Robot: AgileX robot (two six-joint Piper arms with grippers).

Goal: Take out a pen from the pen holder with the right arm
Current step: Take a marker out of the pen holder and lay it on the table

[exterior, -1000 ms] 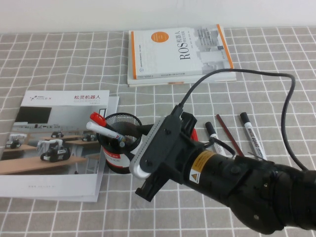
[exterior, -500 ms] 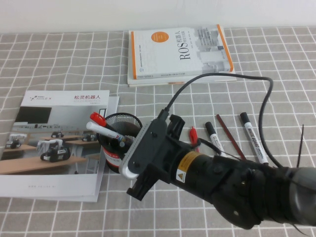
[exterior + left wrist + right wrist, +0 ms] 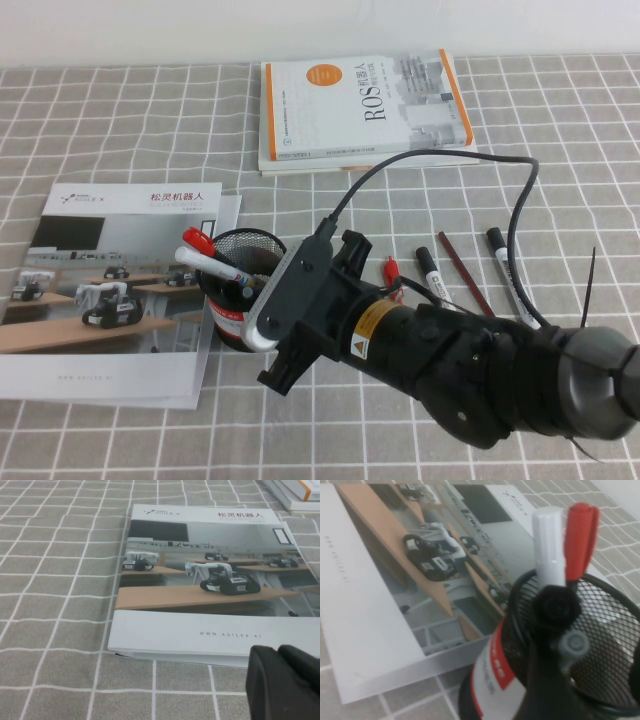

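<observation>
Nearest the robot, the right arm [image 3: 480, 385] is reaching in from the near right corner over the checked cloth [image 3: 120, 120], and its black cable [image 3: 440, 155] is arching up behind it. The right gripper [image 3: 555, 690] is hanging just above the pen holder [image 3: 222, 318], on the holder's near right side. The wrist is covering it in the high view, so I cannot tell whether it is open, closed or gripping anything.

The left gripper [image 3: 282, 682] is hovering low over the cloth, just off the near edge of the brochure [image 3: 110, 290]. Only a black corner of it is showing, so I cannot tell its state either.

The pen holder, a black mesh cup with a red and white label, is standing upright at the brochure's right edge. The pens are sitting inside it. A white-capped pen [image 3: 205, 260] and a red-capped pen [image 3: 195, 238] are leaning out to the left over the brochure, while a black-capped pen [image 3: 559, 605] and a grey-tipped one [image 3: 572, 644] are standing closest to the right gripper.

To the right of the holder, beyond the arm, two markers [image 3: 430, 270] [image 3: 505, 275] and a thin brown stick [image 3: 462, 270] are lying loose on the cloth.

Farthest away, a white and orange book [image 3: 360, 100] is lying flat near the back edge.
</observation>
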